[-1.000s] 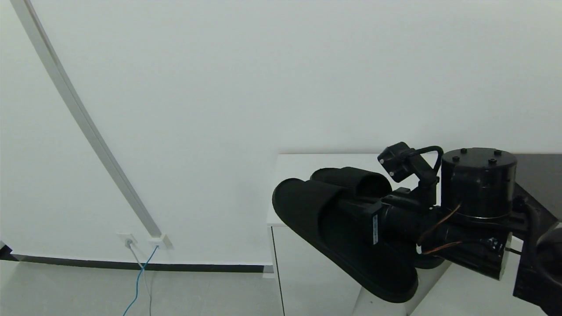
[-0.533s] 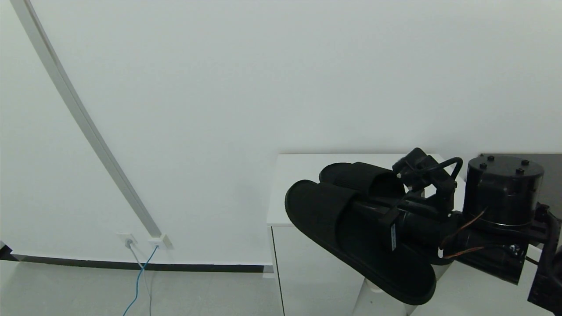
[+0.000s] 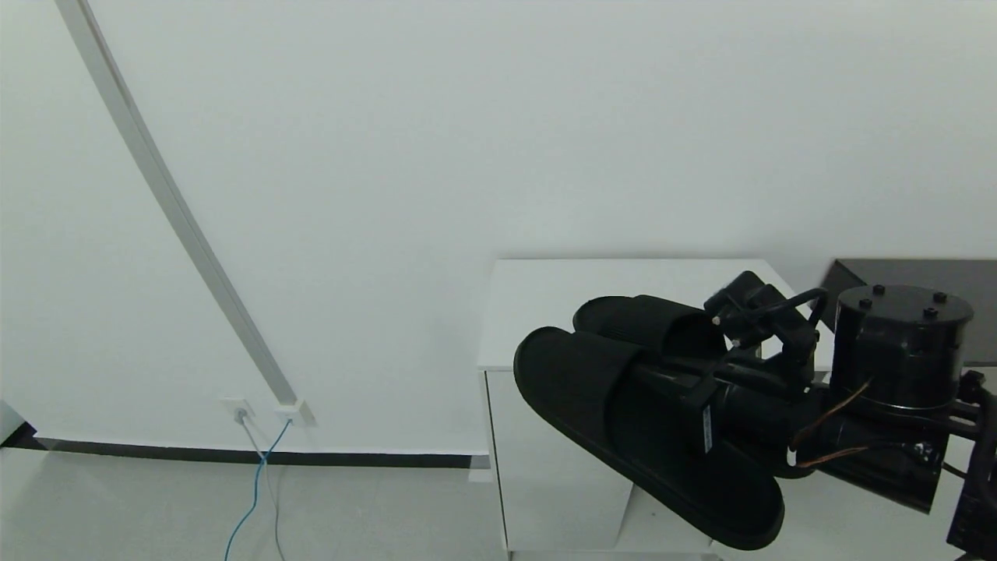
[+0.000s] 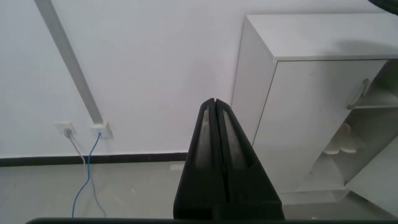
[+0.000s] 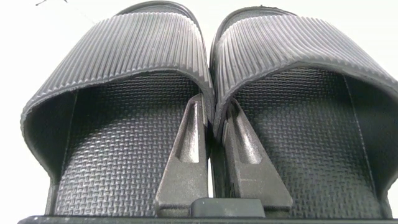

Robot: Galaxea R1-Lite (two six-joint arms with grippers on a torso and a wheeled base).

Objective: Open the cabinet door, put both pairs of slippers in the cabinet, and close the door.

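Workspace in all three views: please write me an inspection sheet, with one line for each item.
Surface: top of white cabinet, flat; grey floor below.
Job's things: black slippers, one pair, held in the air before the cabinet; cabinet looks open, shelves showing.
Clutter: nothing seen.
Grippers: right gripper shut on the slippers' inner straps; left gripper shut, holding nothing.
Cables: two cables hang from wall sockets to the floor.
Surroundings: white wall, slanted grey strip.

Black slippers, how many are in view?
2. The near slipper and the far slipper, side by side, both pinched in the right gripper before the cabinet. More may be hidden.
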